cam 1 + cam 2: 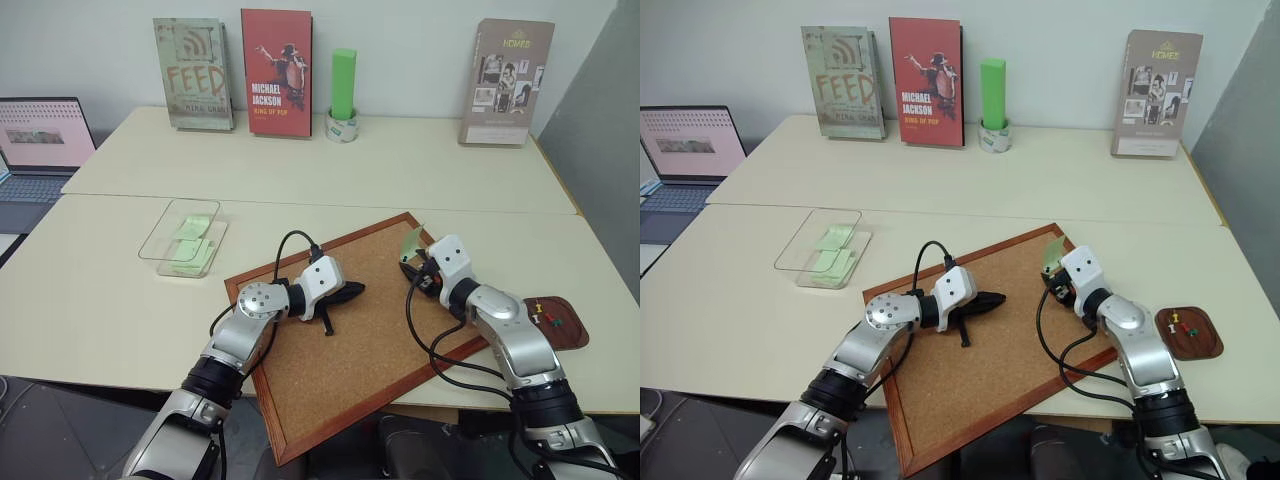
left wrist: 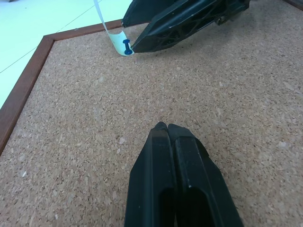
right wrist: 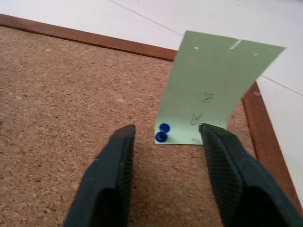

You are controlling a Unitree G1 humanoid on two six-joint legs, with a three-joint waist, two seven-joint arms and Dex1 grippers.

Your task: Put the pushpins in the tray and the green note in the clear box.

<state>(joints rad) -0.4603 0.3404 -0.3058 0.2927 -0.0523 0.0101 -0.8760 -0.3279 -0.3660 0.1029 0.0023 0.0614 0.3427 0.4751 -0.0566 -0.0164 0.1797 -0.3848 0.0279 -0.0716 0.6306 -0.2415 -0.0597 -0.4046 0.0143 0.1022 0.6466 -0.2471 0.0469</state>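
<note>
on the corkboard (image 1: 360, 330), the left gripper (image 1: 345, 293) rests clenched and empty. by its far corner the right gripper (image 3: 165, 156) gapes around a blue pin (image 3: 162, 133) fixing the green note (image 3: 215, 90); closing askew could tear paper.

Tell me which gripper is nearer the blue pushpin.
Right. The right gripper has its open fingers either side of the blue pushpin; the left gripper, shut, rests mid-corkboard, well away.
</note>
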